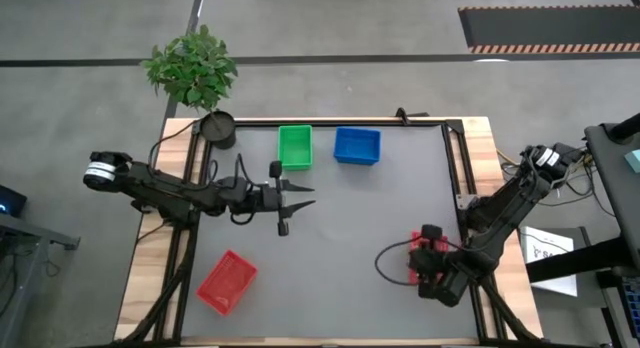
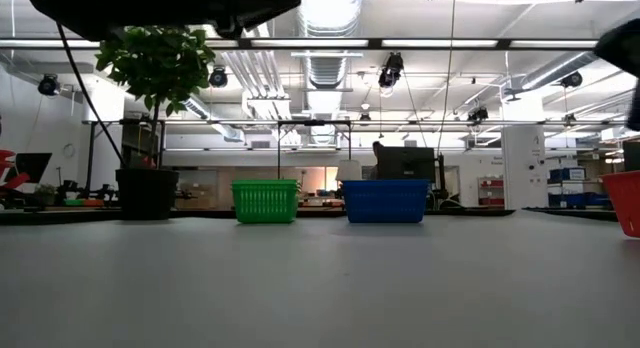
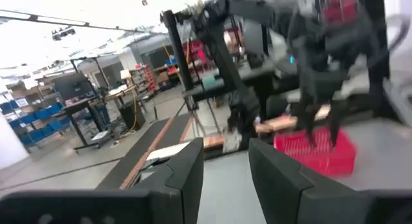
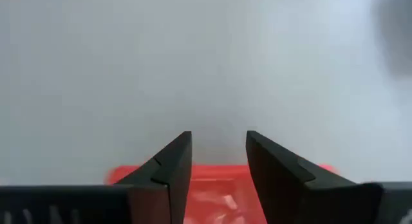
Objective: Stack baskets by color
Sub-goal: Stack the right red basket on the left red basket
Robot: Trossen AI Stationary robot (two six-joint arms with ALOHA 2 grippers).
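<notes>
Red perforated plastic basket (image 1: 428, 256) sits under the right gripper (image 1: 424, 268), whose fingers are spread and empty; go down and close on the basket.

The high view looks straight down on the grey bench (image 1: 340, 228). The low view faces level across it; both share the green perforated plastic basket (image 1: 294, 147) (image 2: 265, 201). Wrist views sit close behind dark fingers (image 4: 172, 172).

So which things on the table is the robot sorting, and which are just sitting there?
For the job:
green basket
blue basket
red basket lying alone
red basket under the right gripper

Just there:
potted plant in the black pot
</notes>
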